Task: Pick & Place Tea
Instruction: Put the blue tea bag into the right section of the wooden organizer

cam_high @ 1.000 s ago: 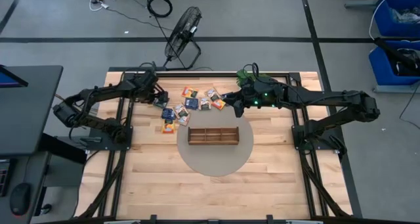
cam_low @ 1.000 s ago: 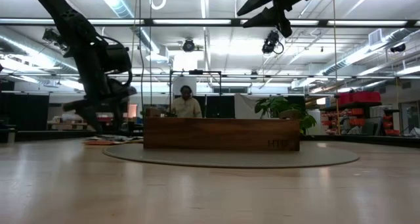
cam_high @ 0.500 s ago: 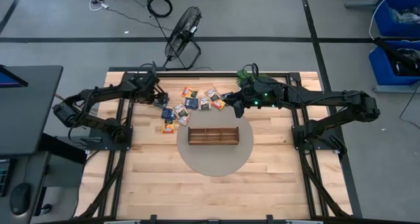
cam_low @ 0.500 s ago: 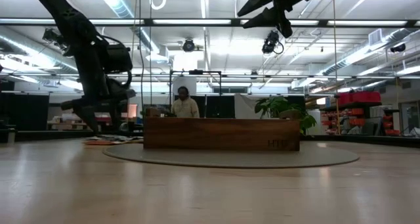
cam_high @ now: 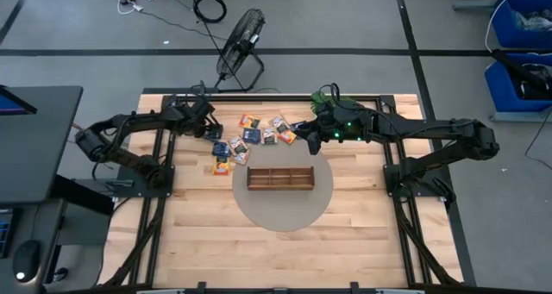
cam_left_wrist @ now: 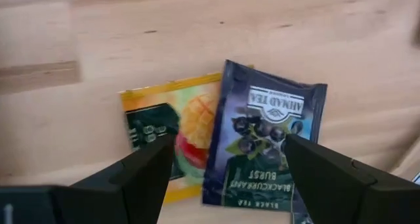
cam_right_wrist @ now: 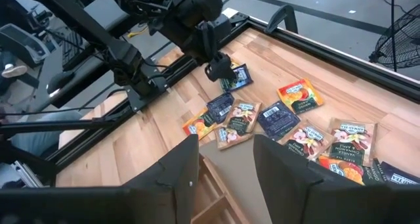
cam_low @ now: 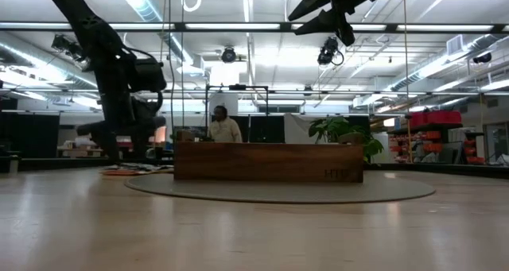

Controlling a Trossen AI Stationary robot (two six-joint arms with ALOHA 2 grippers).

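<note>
Left wrist view shows what the others cannot: a dark blue square tea-bag packet with a blackcurrant print (cam_left_wrist: 264, 147) lying partly over a yellow square packet with a mango picture (cam_left_wrist: 169, 139) on the pale wooden table (cam_left_wrist: 197, 27), framed between the left gripper (cam_left_wrist: 226, 175) and its two dark fingers (cam_left_wrist: 131, 178), which stand spread apart with the packets in the gap and nothing clamped. The high view gives the wider layout: the scattered small flat packets (cam_high: 259, 132) lie loose on the table at the far edge of the round grey mat (cam_high: 280, 212), just behind the long brown wooden three-compartment tray (cam_high: 280, 177), with the left gripper (cam_high: 210, 128) over the pair at the cluster's left end. The right wrist view sees that cluster and the left arm from the opposite side, past the right gripper (cam_right_wrist: 225, 159), whose fingers are parted and empty; it hangs above the packets' right end (cam_high: 309, 134). The low view adds a person (cam_low: 225, 127) seated beyond the tray.
</note>
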